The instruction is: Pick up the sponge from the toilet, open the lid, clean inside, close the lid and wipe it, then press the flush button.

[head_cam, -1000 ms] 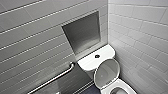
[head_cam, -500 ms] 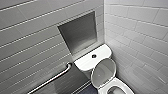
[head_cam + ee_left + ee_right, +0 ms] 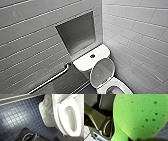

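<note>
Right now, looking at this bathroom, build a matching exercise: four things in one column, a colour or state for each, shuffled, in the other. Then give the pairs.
Things:
1 sponge
2 toilet lid
3 flush button
4 floor

Descriptions:
A small dark blue tiles
B raised, open
C bright green, pitted
D small, round, dark

Pairs: 1-C; 2-B; 3-D; 4-A
</note>
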